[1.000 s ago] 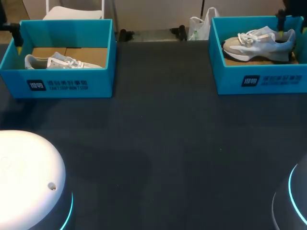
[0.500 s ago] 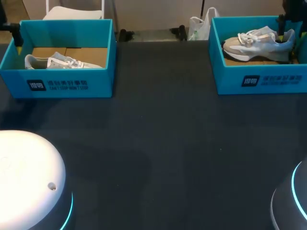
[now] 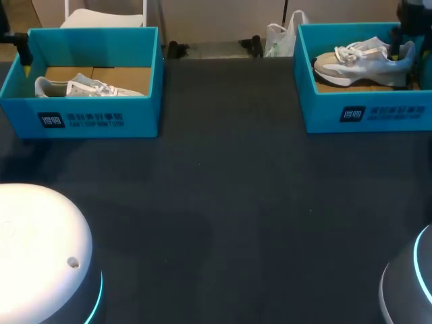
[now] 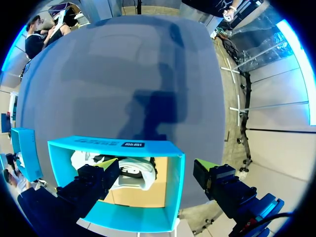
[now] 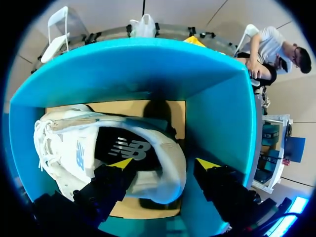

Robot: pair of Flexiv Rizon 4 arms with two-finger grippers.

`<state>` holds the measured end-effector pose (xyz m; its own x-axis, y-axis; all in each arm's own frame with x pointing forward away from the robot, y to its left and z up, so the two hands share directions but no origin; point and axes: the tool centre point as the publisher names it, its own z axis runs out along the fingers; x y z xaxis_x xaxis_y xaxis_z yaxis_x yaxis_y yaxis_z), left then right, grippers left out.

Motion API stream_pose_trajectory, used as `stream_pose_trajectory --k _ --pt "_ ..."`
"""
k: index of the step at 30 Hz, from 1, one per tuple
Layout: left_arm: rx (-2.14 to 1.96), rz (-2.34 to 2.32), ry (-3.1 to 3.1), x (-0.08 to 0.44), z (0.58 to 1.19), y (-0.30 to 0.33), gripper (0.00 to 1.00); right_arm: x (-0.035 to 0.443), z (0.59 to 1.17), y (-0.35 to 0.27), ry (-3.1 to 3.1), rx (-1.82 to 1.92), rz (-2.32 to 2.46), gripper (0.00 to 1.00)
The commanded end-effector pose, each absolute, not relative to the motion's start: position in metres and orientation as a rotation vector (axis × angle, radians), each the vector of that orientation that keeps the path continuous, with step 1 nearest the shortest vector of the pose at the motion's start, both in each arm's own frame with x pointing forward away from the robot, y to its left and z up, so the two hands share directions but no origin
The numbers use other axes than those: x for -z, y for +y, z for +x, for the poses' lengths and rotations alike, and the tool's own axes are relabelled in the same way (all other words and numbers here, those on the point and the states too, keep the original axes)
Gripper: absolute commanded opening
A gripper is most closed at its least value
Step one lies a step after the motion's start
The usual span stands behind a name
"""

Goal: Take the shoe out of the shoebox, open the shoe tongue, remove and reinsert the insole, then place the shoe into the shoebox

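Right, the grey-and-white laced sneaker point(image 3: 361, 57) sits inside the teal cardboard shoebox point(image 3: 368, 111) at the far right of the dark table point(image 3: 229, 202), toe towards the table's middle and heel at the box's outer end. The right gripper point(image 5: 164, 165) is down in that box with its fingers spread wide. One yellow tip is inside the shoe's opening, the other outside the heel, between the shoe and the box wall. From the wrist view it looks as though neither pad presses the heel, though that is hard to judge.

Over at the far left, a second pale sneaker point(image 3: 88, 86) lies in a matching teal shoebox point(image 3: 101, 118). The left gripper point(image 4: 155, 165) hangs at that box's end, fingers wide apart. One tip is above the box, well over the shoe, and the other is outside the box's side wall, holding nothing.
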<state>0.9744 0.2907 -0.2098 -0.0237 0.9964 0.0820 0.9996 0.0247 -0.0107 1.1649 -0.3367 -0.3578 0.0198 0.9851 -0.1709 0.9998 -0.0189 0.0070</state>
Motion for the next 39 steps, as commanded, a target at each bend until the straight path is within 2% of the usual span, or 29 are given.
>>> stream_pose_trajectory --k 1,15,18,24,27,28,29,31,32,36,39 --pt "0.083 -2.147 -2.2 0.21 0.973 0.29 1.0 0.366 1.174 -0.338 2.125 0.21 2.171 0.75" --pt "0.083 -2.147 -2.2 0.21 0.973 0.29 1.0 0.384 1.171 -0.334 2.135 0.241 2.205 0.76" --pt "0.083 -2.147 -2.2 0.21 0.973 0.29 1.0 0.386 1.17 -0.334 2.136 0.241 2.213 0.71" --pt "0.083 -2.147 -2.2 0.21 0.973 0.29 1.0 0.39 1.169 -0.333 2.138 0.232 2.236 0.69" --pt "0.083 -2.147 -2.2 0.21 0.973 0.29 1.0 0.389 1.168 -0.331 2.132 0.222 2.243 0.6" --pt "0.083 -2.147 -2.2 0.21 0.973 0.29 1.0 0.389 1.168 -0.33 2.13 0.218 2.245 0.51" --pt "0.083 -2.147 -2.2 0.21 0.973 0.29 1.0 0.388 1.167 -0.329 2.127 0.215 2.245 0.49" --pt "0.083 -2.147 -2.2 0.21 0.973 0.29 1.0 0.387 1.166 -0.328 2.12 0.212 2.246 0.53" --pt "0.083 -2.147 -2.2 0.21 0.973 0.29 1.0 0.386 1.166 -0.328 2.117 0.212 2.245 0.64" --pt "0.083 -2.147 -2.2 0.21 0.973 0.29 1.0 0.382 1.165 -0.328 2.107 0.214 2.24 0.64" --pt "0.083 -2.147 -2.2 0.21 0.973 0.29 1.0 0.381 1.166 -0.329 2.103 0.215 2.238 0.78"
